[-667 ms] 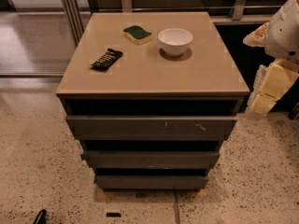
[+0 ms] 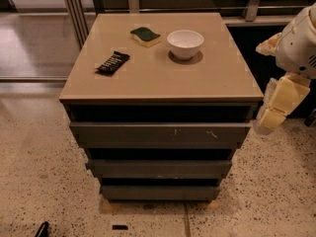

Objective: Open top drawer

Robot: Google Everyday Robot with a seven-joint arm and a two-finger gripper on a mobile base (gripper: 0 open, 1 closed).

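Observation:
The top drawer [image 2: 160, 132] is the widest dark grey flat front, with small whitish scratches right of centre. It sits just under the tan cabinet top [image 2: 158, 73], with a dark gap above it, and its front stands slightly forward of the cabinet. My gripper [image 2: 276, 107] is at the right edge of the view, cream-coloured, hanging beside the cabinet's right front corner well above the top drawer's height, apart from the drawer front.
Two narrower grey drawers [image 2: 159, 168] sit below. On the top are a white bowl [image 2: 185, 43], a yellow-green sponge [image 2: 145, 36] and a black wrapped bar [image 2: 112, 63]. Speckled floor lies in front; a metal railing and glass wall stand behind.
The view has not shifted. The gripper stays beside the right front corner.

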